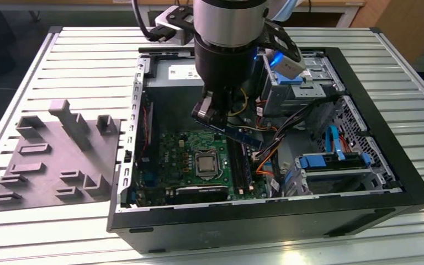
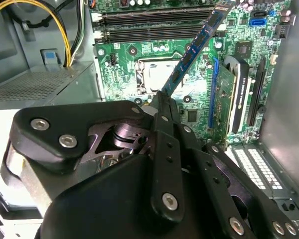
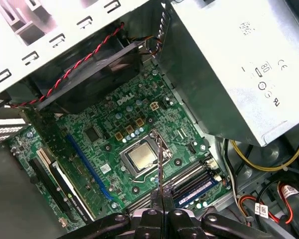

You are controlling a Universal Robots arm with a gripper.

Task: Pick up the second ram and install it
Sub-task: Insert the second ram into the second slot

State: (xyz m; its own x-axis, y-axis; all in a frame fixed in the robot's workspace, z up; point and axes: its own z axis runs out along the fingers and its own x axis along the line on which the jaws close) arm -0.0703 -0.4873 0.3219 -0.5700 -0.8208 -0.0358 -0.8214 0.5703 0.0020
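My gripper (image 1: 213, 118) is shut on the second ram (image 1: 238, 135), a slim dark stick with blue labels. I hold it tilted above the motherboard (image 1: 175, 152) inside the open computer case (image 1: 271, 212). In the second wrist view the ram (image 2: 197, 47) slants from the gripper (image 2: 162, 99) towards the long black memory slots (image 2: 154, 25). In the first wrist view the ram (image 3: 160, 164) shows edge-on above the gripper (image 3: 161, 211), over the processor socket (image 3: 142, 157) and beside the slots (image 3: 182, 177). One slot holds a stick with blue labels (image 3: 197, 191).
A grey moulded fixture plate (image 1: 53, 160) lies on the slatted table at the exterior view's left. Inside the case are the power supply (image 3: 239, 64), yellow cables (image 2: 65, 30), orange and blue cables (image 1: 267, 160), a blue drive cage (image 1: 330, 160) and an expansion card (image 2: 236, 94).
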